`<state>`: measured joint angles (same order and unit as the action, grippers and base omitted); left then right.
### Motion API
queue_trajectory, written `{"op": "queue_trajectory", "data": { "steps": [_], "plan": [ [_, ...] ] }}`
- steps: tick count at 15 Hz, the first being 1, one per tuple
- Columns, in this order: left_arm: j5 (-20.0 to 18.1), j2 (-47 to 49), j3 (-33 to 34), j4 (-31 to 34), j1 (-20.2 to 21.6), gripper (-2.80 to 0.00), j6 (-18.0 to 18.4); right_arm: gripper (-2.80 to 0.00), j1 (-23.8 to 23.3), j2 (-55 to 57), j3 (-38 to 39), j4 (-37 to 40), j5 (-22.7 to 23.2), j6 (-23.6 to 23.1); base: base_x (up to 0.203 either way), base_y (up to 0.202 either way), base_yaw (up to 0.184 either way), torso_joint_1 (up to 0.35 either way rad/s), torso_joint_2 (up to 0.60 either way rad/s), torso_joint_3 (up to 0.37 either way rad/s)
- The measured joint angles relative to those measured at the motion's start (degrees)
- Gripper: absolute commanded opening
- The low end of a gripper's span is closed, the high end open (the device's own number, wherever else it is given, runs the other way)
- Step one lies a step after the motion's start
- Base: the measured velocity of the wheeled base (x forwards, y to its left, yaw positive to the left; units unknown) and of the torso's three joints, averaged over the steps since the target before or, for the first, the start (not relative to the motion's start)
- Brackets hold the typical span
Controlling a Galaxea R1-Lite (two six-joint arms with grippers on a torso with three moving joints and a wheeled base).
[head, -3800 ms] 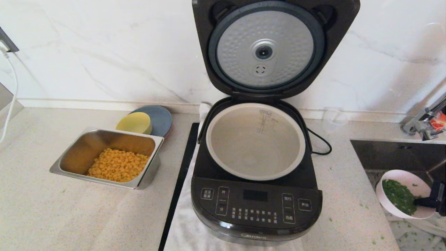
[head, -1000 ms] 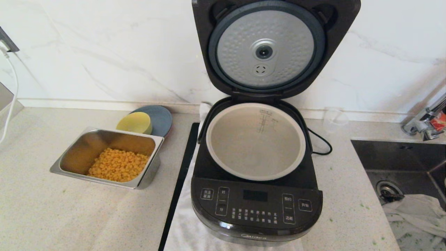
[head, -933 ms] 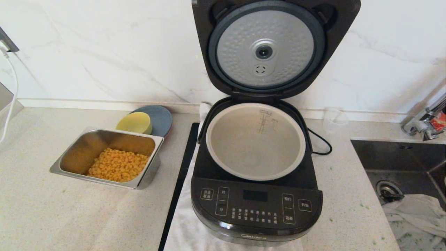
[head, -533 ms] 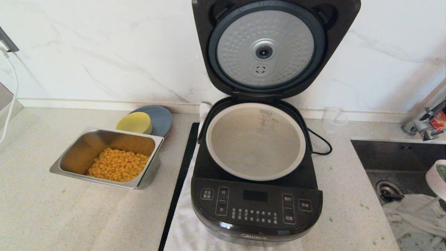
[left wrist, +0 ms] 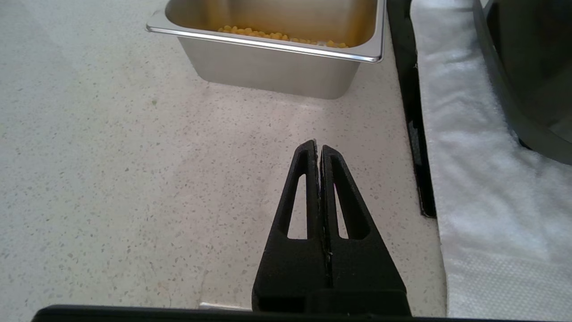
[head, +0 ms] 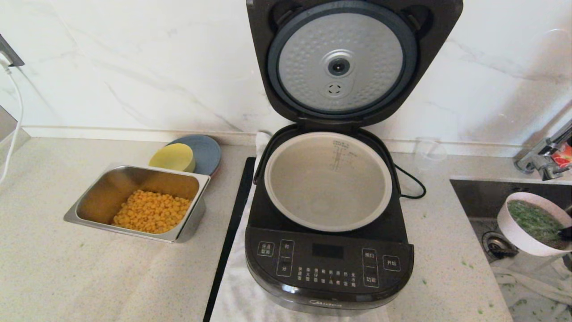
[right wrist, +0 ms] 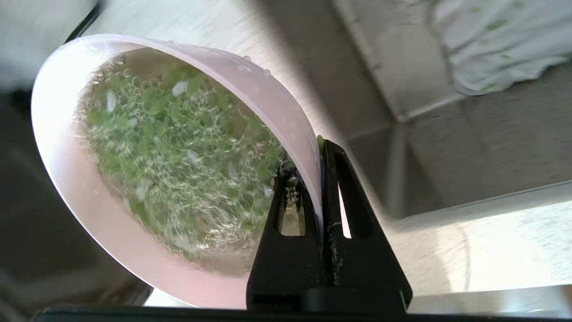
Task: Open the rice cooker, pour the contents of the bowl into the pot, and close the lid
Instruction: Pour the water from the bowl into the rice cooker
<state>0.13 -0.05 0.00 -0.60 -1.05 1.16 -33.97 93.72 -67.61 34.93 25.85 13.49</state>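
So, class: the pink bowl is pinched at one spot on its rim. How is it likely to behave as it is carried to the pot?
The bowl probably wants to tip, since the right end effector clamps only one rim edge. Its contents look wet and bubbly, so they may slosh and add weight. Droplets on the rim suggest a slippery grip.

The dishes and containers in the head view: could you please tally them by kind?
Bowls: 2 (pink bowl, yellow bowl)
Plates: 1 (grey-blue plate)
Steel trays: 1 (tray)
Cooker pots: 1 (pot)
Total: 5
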Motion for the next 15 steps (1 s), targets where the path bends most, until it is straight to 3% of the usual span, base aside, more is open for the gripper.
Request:
{"op": "queue_trajectory", "data": {
  "steps": [4,12,15],
  "plan": [
    [0.02,0.02,0.00,0.00,0.00,-2.80,0.02,-2.80,9.92,-6.68,-1.62,4.94,-4.06,2.11,0.000,0.000,0.000,0.000,0.00,0.000],
    [0.02,0.00,0.00,0.00,0.00,-2.80,0.00,-2.80,22.96,-11.45,-12.74,14.95,-4.85,7.63,0.000,0.000,0.000,0.000,0.00,0.000],
    [0.00,0.00,0.00,0.00,0.00,-2.80,0.00,-2.80,28.30,-11.28,-14.74,15.06,-9.59,8.16,0.000,0.000,0.000,0.000,0.00,0.000]
  ]
}}
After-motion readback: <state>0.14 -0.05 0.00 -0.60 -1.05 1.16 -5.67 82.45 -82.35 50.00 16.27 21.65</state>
